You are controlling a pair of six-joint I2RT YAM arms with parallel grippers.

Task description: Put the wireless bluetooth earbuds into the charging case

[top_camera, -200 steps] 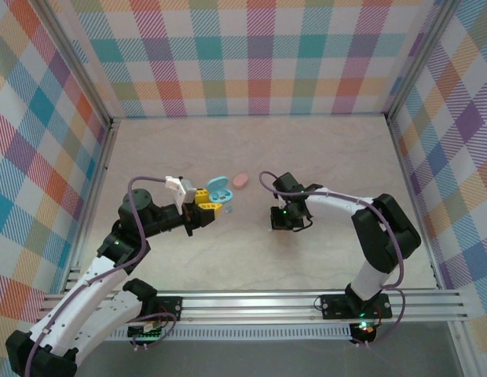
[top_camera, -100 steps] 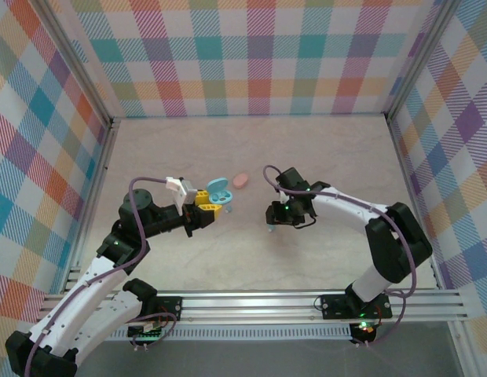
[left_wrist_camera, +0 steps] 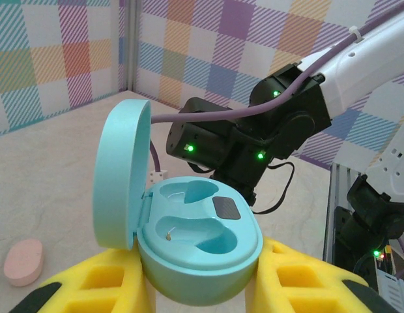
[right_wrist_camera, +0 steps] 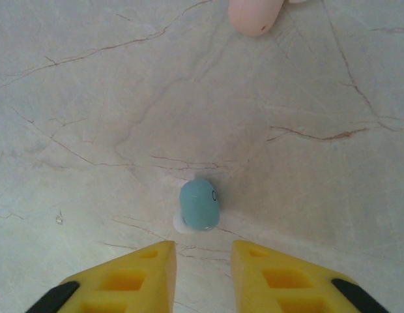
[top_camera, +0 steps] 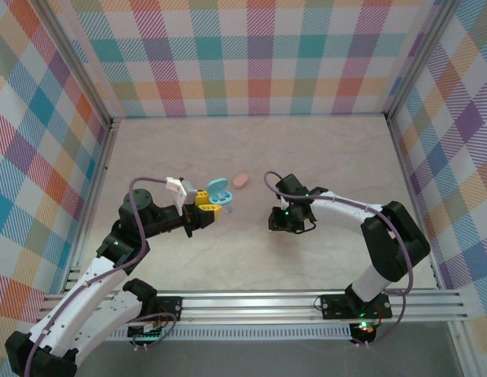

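Fingers (right_wrist_camera: 140, 270) on my right gripper (right_wrist_camera: 203, 254) are pointing down, parted, at a blue earbud (right_wrist_camera: 199, 205), right of the open case (left_wrist_camera: 199, 244) my left gripper (left_wrist_camera: 201, 290) is clamping.

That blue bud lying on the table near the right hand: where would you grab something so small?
Pinch the blue earbud across its rounded body, coming down from above. It lies flat on the table, and its narrower width lines up with the gap of the open right hand. The white tip looks too small to hold.
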